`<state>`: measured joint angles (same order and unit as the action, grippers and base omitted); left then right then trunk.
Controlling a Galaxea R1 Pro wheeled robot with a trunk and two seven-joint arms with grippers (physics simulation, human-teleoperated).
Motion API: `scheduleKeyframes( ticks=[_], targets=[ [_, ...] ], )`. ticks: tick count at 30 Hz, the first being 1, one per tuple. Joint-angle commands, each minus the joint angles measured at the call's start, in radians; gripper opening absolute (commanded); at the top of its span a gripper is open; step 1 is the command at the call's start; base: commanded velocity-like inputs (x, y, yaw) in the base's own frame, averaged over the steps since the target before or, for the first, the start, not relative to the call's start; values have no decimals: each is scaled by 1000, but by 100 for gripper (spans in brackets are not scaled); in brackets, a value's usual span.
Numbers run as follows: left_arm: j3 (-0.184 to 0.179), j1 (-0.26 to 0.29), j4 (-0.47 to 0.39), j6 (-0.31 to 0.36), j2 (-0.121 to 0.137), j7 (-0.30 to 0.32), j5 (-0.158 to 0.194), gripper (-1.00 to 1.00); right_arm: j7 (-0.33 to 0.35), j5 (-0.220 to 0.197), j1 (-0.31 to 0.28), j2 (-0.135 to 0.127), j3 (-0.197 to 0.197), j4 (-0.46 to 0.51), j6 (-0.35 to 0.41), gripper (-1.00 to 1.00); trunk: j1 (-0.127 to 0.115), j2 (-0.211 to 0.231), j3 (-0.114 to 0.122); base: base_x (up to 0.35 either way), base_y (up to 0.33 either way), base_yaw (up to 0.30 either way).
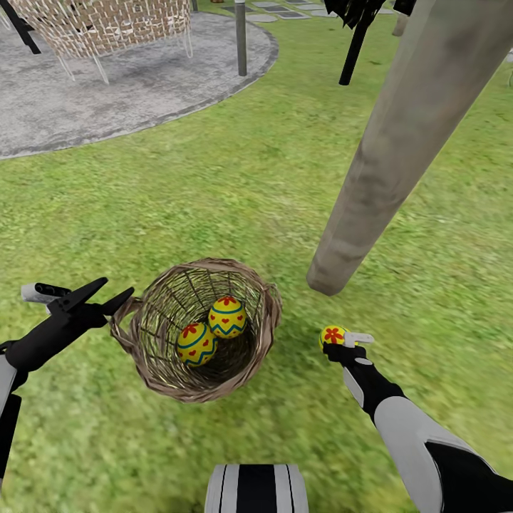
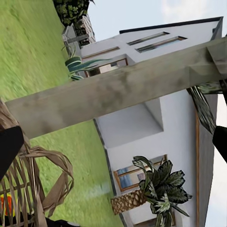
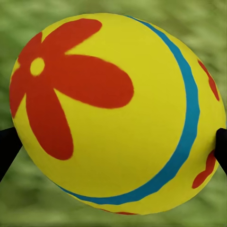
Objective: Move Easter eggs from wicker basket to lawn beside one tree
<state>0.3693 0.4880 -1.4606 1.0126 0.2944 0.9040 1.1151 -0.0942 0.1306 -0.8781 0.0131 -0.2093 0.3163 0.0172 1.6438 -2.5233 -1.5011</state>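
Right gripper (image 1: 335,340) is closed on one Easter egg, the flower egg (image 1: 332,335), held low over the lawn (image 1: 214,178). In the right wrist view this egg (image 3: 113,113) sits between the two dark fingertips (image 3: 7,149), pinched at its sides, blurred grass behind it. Whether it touches the ground yet – cannot tell.

Key relation: the tree (image 1: 399,157) foot lies just ahead of the held egg and slightly to the robot's left, near but apart. The right arm is the nearer one to the trunk. Judged next move: lower and release here, which should count as beside the tree.

Egg's long axis: in the wrist view it runs roughly across the fingers, with the blue band circling one end. Which end is the pointed one I cannot tell; the head view is too small to help.

Left of that, the wicker basket (image 1: 196,328) stands upright on the grass with two eggs left inside: the heart egg (image 1: 195,344) and the zigzag egg (image 1: 227,316), touching or nearly so. The left gripper (image 1: 100,296) hovers just beside the basket's left rim – fingers parted, holding nothing. The left wrist view catches the basket weave (image 2: 28,179) and the trunk (image 2: 123,90).

Task roughly one third along, by judgement.

Farther off: a grey gravel patio (image 1: 107,85) with a post (image 1: 241,35).
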Motion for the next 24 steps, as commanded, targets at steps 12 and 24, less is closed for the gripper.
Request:
scheduleKeyframes(
  ticks=[12, 24],
  targets=[
    [0, 0, -1, 1, 0, 6, 0, 100, -2, 0, 1, -1, -5, -75, 0, 100, 1, 0, 0, 0, 0, 0],
    [2, 0, 0, 0, 0, 21, 0, 100, -1, 3, 1, -1, -7, -73, 0, 100, 0, 1, 8, 0, 0, 0]
  ],
)
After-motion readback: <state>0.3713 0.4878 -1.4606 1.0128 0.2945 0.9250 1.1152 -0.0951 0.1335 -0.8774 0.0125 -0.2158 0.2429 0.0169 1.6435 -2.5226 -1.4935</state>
